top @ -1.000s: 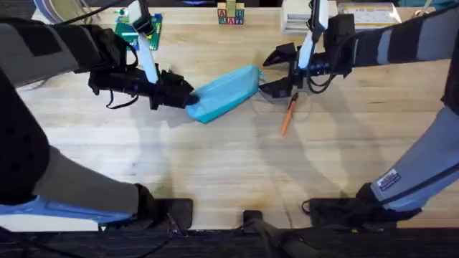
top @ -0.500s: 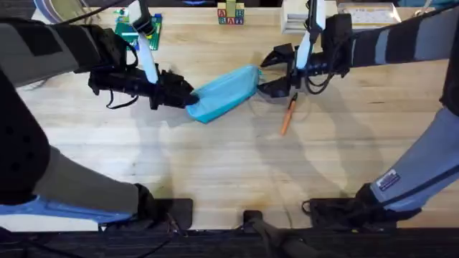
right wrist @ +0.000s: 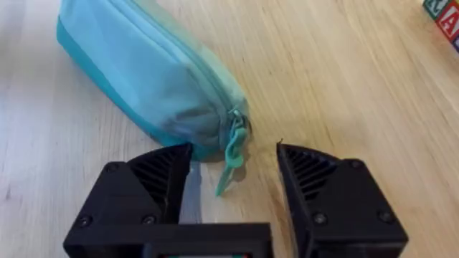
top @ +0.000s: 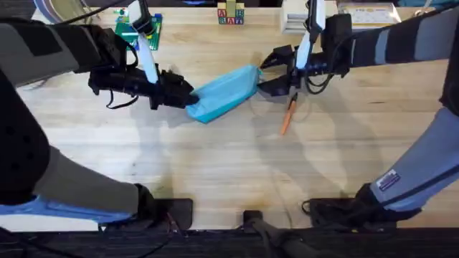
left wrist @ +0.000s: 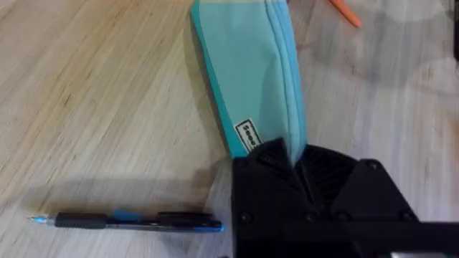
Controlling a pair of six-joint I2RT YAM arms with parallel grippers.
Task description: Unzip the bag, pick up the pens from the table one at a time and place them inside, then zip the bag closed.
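One bag point(top: 224, 93) lay above frame centre on table point(top: 215, 165), zipper shut, teal pull point(right wrist: 233, 154) hanging at its end. Two pens: orange pen point(top: 287, 115) right of bag; dark pen point(left wrist: 129, 221) near bag's left end, hidden overhead under my arm. My left pincer point(top: 188, 98) clamped bag's left end. My right pincer point(right wrist: 233, 190) gaped around pull, not touching.

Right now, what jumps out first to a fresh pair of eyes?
The light blue bag lies mid-table, still zipped, with a black gripper at each end. The left gripper is clamped on one end; the right gripper is open around the zipper pull. An orange pen lies just beside the right gripper.
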